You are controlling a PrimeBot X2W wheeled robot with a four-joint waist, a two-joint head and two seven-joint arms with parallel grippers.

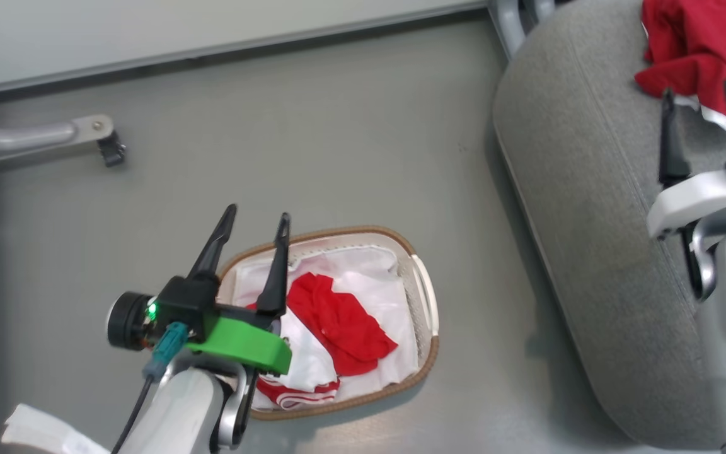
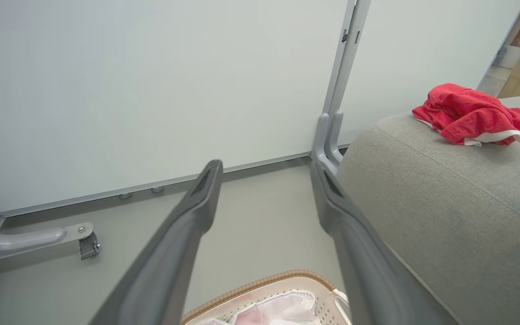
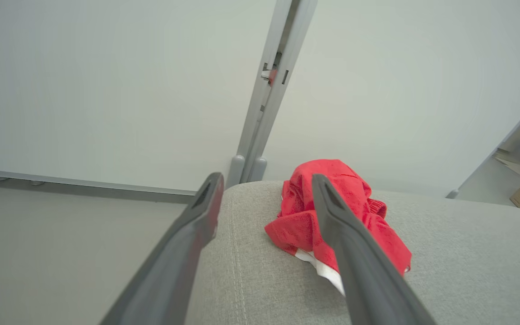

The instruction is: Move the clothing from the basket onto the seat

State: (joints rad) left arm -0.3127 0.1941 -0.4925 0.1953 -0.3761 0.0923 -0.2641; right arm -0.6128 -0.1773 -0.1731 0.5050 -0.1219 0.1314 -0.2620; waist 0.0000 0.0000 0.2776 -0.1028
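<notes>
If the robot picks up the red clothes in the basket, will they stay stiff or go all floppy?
Probably floppy: the red clothes lie crumpled in folds in the basket, so they should sag and dangle. They look thin, so likely light. They rest on white fabric, which a pinch might drag up too.

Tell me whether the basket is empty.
Not empty: red clothing lies inside the basket on its white liner.

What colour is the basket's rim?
Brown woven rim on the cream-white basket; clearest in the head view.
</notes>
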